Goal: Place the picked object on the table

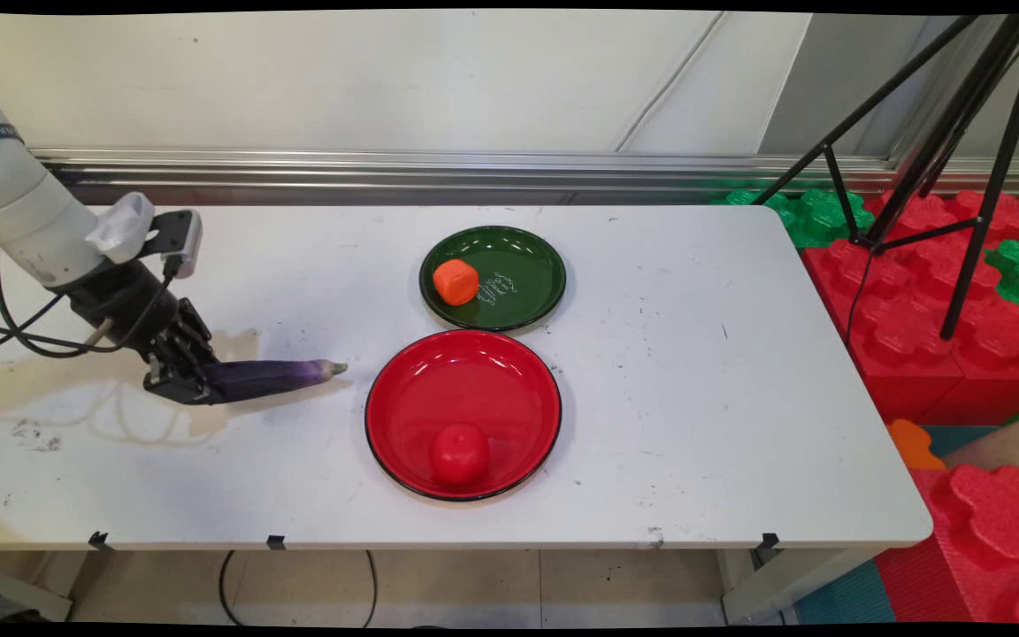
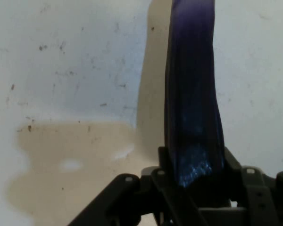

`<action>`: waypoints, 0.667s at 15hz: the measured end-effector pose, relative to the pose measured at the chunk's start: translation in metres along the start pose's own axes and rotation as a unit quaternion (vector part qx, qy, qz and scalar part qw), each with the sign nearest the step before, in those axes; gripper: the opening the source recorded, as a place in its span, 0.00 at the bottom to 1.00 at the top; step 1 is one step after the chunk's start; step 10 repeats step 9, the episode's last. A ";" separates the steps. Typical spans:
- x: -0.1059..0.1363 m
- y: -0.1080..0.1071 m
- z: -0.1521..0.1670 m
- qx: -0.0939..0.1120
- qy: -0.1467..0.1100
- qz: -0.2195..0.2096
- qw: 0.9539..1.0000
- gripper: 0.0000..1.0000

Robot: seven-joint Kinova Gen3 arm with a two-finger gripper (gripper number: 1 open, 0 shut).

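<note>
A long purple eggplant lies nearly level just over the left part of the white table, its stem tip pointing right toward the red plate. My gripper is shut on the eggplant's thick left end. In the hand view the eggplant runs up from between the fingers, which press on both its sides, with the table surface behind it. A red tomato sits in the red plate's near part. Behind it stands a green plate with an orange fruit in its left side.
Red and green foam blocks are piled right of the table, with a black tripod standing over them. Black cables hang from the arm at the left. A wall with a metal rail runs behind the table.
</note>
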 end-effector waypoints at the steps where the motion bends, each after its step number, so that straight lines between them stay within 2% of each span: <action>1: -0.002 -0.001 0.003 0.000 0.000 -0.003 1.000 0.00; 4: -0.007 -0.004 0.010 -0.001 0.001 -0.009 1.000 0.00; 5: -0.009 -0.004 0.012 0.000 0.001 -0.010 1.000 1.00; 10: -0.015 -0.006 0.017 -0.001 0.005 -0.015 1.000 1.00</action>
